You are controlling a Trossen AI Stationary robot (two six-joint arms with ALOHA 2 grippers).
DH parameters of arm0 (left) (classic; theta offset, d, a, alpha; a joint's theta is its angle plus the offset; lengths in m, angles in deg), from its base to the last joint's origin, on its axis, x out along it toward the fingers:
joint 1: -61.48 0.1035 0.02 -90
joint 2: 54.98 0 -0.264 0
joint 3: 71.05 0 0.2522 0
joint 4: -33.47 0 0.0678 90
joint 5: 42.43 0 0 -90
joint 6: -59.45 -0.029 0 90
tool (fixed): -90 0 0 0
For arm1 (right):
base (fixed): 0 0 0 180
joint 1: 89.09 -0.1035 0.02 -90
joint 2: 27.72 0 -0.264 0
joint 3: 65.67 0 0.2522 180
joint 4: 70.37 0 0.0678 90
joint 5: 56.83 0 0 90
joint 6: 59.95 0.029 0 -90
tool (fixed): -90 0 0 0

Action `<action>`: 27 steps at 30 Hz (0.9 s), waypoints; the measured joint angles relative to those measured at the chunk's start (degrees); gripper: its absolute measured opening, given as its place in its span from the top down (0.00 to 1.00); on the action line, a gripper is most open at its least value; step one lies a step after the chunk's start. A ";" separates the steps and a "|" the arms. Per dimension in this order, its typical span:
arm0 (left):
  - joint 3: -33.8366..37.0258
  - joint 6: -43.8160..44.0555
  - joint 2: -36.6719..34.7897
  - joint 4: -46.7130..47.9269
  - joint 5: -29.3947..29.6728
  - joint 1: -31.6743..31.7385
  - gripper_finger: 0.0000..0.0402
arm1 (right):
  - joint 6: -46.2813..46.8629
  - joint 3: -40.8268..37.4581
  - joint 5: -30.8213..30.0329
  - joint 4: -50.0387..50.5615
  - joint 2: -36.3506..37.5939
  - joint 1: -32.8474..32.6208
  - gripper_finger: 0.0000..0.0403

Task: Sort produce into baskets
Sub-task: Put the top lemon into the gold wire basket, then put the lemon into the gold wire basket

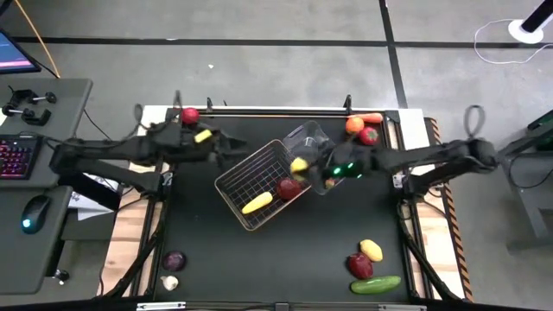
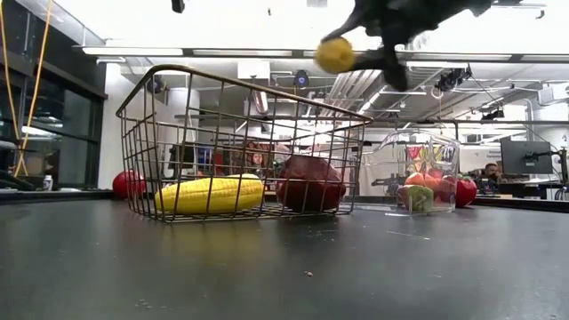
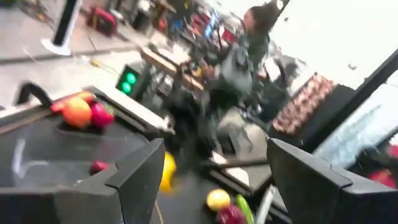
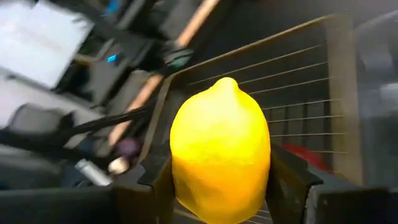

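My right gripper (image 1: 304,164) is shut on a yellow lemon (image 4: 221,149), held above the right edge of the bronze-brown wire basket (image 1: 251,177); in the low view the lemon (image 2: 335,55) is high over the basket (image 2: 240,98). In the basket lie a long yellow ribbed piece (image 2: 211,194) and a dark red fruit (image 2: 309,182). The clear plastic tub (image 1: 313,138) stands against the basket's far right side. My left gripper (image 1: 238,145) is open and empty just left of the basket's far corner; its fingers stand wide apart in the left wrist view (image 3: 214,149). My right gripper pinches the lemon's two long sides (image 4: 177,155) between its two fingers. The lemon's pointed end (image 4: 227,82) faces away from the wrist. The fingers come from the table's right side, slanting down. The lemon is lifted clear above the basket.
An orange (image 1: 354,125), a carrot (image 1: 372,118) and a red piece (image 1: 369,136) lie at the far right. A lemon (image 1: 371,250), a red piece (image 1: 360,264) and a cucumber (image 1: 375,283) lie near right. A purple onion (image 1: 174,260) and garlic (image 1: 170,282) lie near left. A red apple (image 1: 189,115) lies far left.
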 joint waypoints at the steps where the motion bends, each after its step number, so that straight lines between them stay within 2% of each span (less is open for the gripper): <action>1: 0.00 -0.27 -1.02 0.53 0.88 0.00 0.33 | -0.71 0.30 -0.02 -3.32 -2.31 -1.04 0.56; 6: 0.00 -0.35 -3.01 4.13 2.71 -0.04 0.33 | -4.71 3.45 0.28 -15.69 -11.64 -2.72 0.50; 13: 0.00 2.15 -1.82 7.63 2.74 -0.44 0.33 | -6.07 10.26 6.48 -14.82 -18.27 -1.30 0.43; 18: 0.00 1.09 -1.46 6.58 2.74 -1.28 0.33 | -12.55 17.06 10.15 -4.96 -21.05 -1.28 0.39; 27: 0.00 0.96 -1.46 6.87 2.74 -1.49 0.33 | -27.90 29.25 9.42 18.93 -22.30 -0.75 0.25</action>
